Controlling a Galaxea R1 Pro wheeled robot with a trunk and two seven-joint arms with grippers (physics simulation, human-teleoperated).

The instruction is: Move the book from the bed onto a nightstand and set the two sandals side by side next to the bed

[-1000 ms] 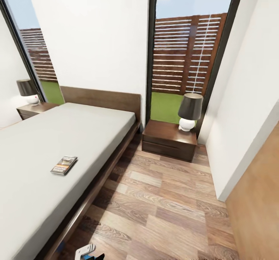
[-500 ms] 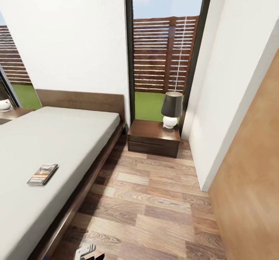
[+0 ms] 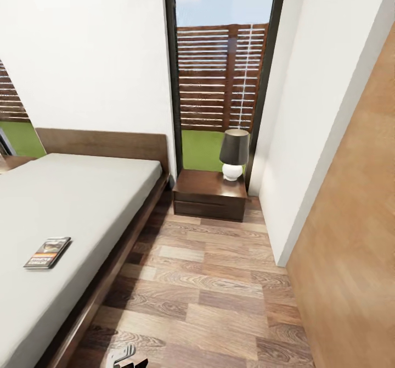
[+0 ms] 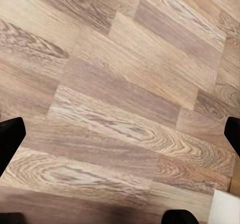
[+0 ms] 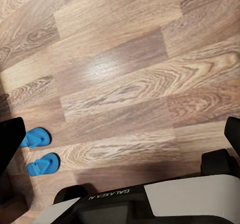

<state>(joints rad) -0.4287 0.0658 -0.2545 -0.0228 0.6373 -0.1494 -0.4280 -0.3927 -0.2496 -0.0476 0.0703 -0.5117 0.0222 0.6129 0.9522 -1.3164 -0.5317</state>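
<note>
The robot looks to be on its approach, with nothing yet in either set of fingers. The book step is probably the one in hand, since the small dark paperback book with an orange band lies flat on the plain light grey mattress of the low dark-brown wooden bed, near the edge that faces the floor, and has not yet reached a nightstand.

The left arm's black fingers are spread wide over bare light wood-plank floor with nothing between them. The right arm's black fingers are likewise spread wide and empty. Beside one of the right fingertips, the two bright blue flip-flop sandals lie on the planks close to each other, roughly parallel.

The next move calls for closing on the bed and reaching over the mattress edge for a thin, flat book — hard to pinch without sliding a finger under it.

The boxy dark-brown wooden nightstand stands just beside the headboard, against a tall black-framed window. Its glossy top surface carries a white-based lamp with a dark shade at one corner — the rest looks free. White walls and a tan wooden panel close the aisle.
</note>
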